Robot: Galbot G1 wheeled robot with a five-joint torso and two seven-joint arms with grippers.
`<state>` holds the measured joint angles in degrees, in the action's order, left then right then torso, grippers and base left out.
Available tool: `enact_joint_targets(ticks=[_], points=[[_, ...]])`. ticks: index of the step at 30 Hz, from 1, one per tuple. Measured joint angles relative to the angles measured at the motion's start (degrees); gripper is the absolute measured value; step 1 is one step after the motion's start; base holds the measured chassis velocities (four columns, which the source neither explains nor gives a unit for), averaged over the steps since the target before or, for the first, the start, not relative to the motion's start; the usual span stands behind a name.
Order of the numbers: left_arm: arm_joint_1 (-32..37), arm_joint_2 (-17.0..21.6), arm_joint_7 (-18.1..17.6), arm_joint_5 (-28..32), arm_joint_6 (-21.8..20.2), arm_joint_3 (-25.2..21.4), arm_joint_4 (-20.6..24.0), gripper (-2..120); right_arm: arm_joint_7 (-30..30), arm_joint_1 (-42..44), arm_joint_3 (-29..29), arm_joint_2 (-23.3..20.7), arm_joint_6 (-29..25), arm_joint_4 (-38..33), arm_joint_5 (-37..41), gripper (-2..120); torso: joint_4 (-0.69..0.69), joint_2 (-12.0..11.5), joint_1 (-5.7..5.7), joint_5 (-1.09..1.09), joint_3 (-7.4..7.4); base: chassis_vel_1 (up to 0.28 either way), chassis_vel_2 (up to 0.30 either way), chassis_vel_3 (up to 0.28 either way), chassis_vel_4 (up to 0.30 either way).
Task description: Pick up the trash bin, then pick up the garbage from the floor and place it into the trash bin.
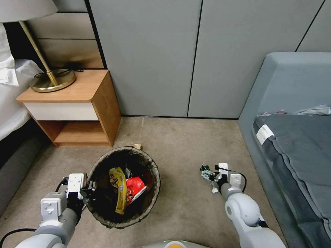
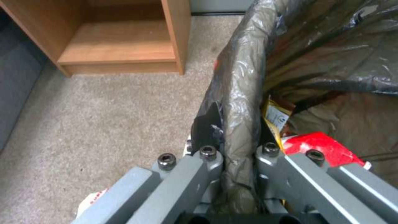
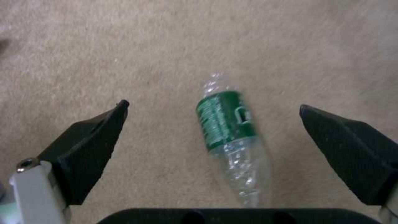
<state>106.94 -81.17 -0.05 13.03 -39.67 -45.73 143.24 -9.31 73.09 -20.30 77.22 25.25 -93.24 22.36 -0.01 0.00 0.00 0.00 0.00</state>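
Beige carpet (image 1: 193,144) covers the floor, worn and faintly stained. Nearest the robot, the left gripper (image 2: 238,152) is clamped on the rim of the bin (image 1: 103,217), one finger outside the dark bag and one inside. In the bin lie a yellow wrapper (image 1: 119,187) and a red carton (image 1: 135,188), both partly sunk in the bag's shadow. To the right, the right gripper (image 3: 211,109) hangs low over the carpet with its black fingers (image 3: 89,143) spread wide. A green-labelled bottle (image 3: 226,124) lies crushed on the carpet between them, touching neither. Just behind the bin's far rim a brown scrap (image 1: 138,146) peeks out, mostly hidden. Farther back stand a wooden nightstand (image 1: 100,103) bearing a brass lamp (image 1: 51,81) whose shade is cut off, and grey wall panels (image 1: 155,58). A grey sofa (image 1: 293,89) runs off the right edge.
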Motion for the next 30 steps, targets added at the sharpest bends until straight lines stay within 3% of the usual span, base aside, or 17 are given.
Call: enact_joint_targets(ticks=[30], points=[[1.72,0.24,-0.24,0.07,-0.08,-0.58,0.00,1,-1.29,-13.28,5.50,2.09,-2.91,22.26,-0.96,100,0.01,0.00,0.00,0.00,0.00,0.000,0.000,0.000,0.000]])
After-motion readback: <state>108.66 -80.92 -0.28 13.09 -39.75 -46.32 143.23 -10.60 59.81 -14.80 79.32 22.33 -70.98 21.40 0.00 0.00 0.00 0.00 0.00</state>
